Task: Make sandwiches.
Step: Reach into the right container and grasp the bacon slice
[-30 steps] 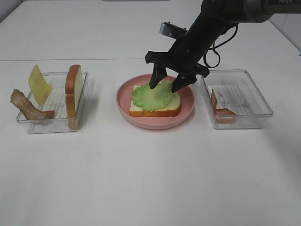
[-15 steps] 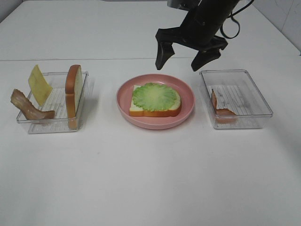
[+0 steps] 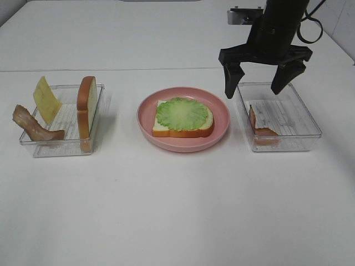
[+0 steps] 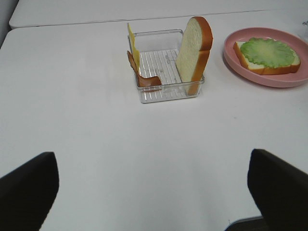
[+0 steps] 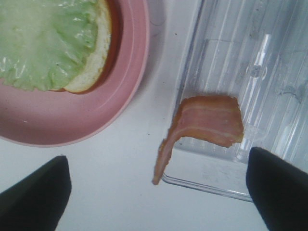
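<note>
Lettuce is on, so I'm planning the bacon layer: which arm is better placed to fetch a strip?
Right. The right gripper, open, hangs above the right tray, where a bacon strip leans against the wall. The left gripper, also open, is well back from the left tray.

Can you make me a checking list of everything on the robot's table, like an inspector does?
Surface: white table, no spills seen.
Job's things: flat bread slice with lettuce on top, on the pink plate; upright bread slice, cheese and left bacon at the left tray; right bacon alone in the right tray.
Clutter: nothing seen.
Tools: right tool open, empty, above the right tray; left tool open, empty, over bare table.
Cables: black cable loops beside the right arm, off the table.
Surroundings: back tabletop, also white; nothing else seen.
</note>
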